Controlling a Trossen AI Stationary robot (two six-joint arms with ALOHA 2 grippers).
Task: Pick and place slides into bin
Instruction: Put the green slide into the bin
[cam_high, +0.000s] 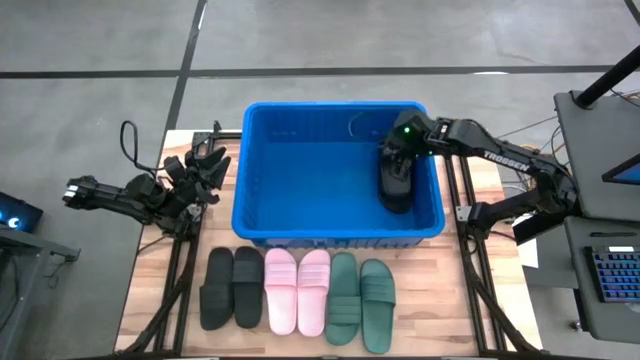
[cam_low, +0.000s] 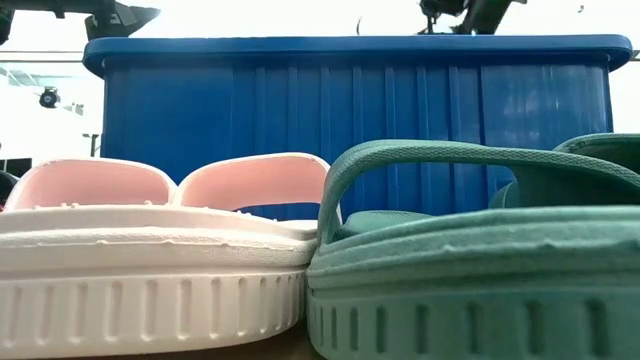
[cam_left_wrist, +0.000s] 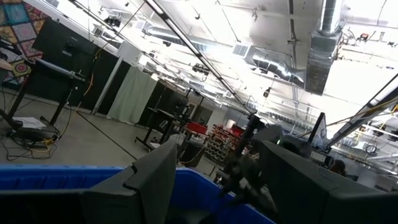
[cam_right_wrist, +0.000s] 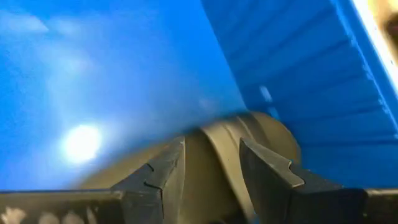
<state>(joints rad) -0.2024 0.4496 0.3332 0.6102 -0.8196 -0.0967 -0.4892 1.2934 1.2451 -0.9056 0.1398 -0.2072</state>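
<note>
A black slide (cam_high: 395, 186) lies on the floor of the blue bin (cam_high: 330, 106), close to its right wall. My right gripper (cam_high: 397, 158) hangs just above the slide's far end, pointing steeply down. In the right wrist view its fingers (cam_right_wrist: 211, 169) stand open, with the slide (cam_right_wrist: 261, 134) below them; nothing is between them. Two black slides (cam_high: 230, 288), two pale pink ones (cam_high: 297, 290) and two dark green ones (cam_high: 360, 300) lie in a row on the table in front of the bin. My left gripper (cam_left_wrist: 217, 186) waits open at the bin's left side (cam_high: 205, 165).
The bin fills the middle of the wooden table; most of its floor (cam_high: 300, 170) is bare. In the low view the pink slides (cam_low: 150, 250) and green slides (cam_low: 470, 260) stand close in front of the bin's near wall (cam_low: 300, 100). Desks and a keyboard (cam_high: 615, 275) stand off the table's right.
</note>
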